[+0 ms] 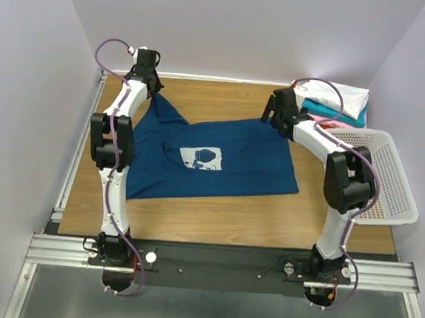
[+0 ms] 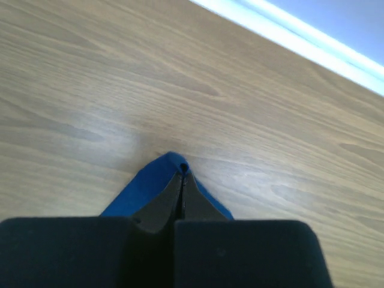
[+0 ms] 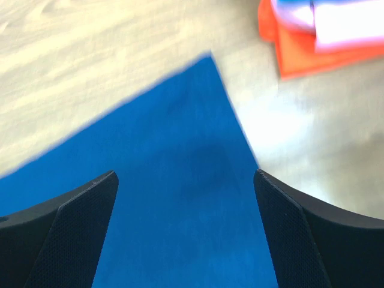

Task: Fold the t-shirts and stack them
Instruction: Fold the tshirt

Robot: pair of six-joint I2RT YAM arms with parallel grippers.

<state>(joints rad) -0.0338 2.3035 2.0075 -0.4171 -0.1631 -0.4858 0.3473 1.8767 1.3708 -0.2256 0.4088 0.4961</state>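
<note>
The navy blue t-shirt (image 1: pixel 212 159) with its white mouse print (image 1: pixel 200 159) lies spread on the wooden table. My left gripper (image 1: pixel 153 88) is shut on the shirt's far left corner (image 2: pixel 157 180) and holds it pulled up to a point. My right gripper (image 1: pixel 270 118) is open just above the shirt's far right corner (image 3: pixel 192 168), fingers (image 3: pixel 72 222) either side of the cloth. A stack of folded white, teal and pink tees (image 1: pixel 336 104) sits at the back right; its orange-red tee (image 3: pixel 300 51) shows in the right wrist view.
A white perforated plastic basket (image 1: pixel 389 178) stands at the right edge, beside the right arm. A metal rail runs along the table's left side (image 1: pixel 79 147). The white back wall edge (image 2: pixel 300 36) is close beyond the left gripper.
</note>
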